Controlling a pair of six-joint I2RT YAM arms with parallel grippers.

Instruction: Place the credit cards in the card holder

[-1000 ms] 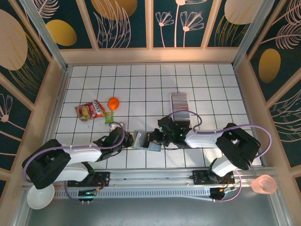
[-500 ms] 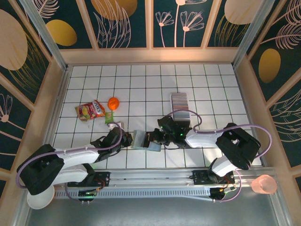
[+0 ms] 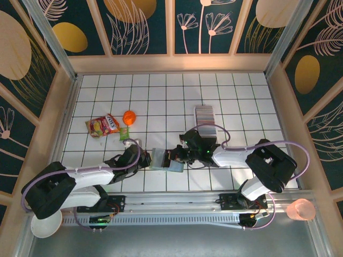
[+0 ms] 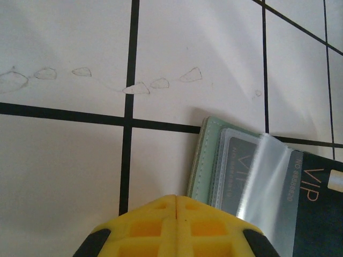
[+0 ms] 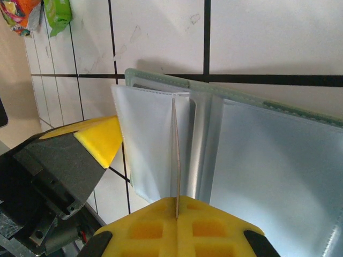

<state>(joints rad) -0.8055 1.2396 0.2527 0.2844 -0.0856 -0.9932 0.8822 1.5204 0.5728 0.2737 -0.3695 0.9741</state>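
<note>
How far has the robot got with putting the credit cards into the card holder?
Done: the card holder lies open, with VIP cards already in its sleeves. In hand: the right gripper pinches one thin card edge-on at the sleeves; the left gripper is shut beside the holder. Left: the row of credit cards farther back has yet to go in.

The left arm (image 3: 88,175) and right arm (image 3: 231,157) have white link shells, black joint housings, looped lilac cables and yellow finger pads (image 4: 155,227) with square recesses.
</note>
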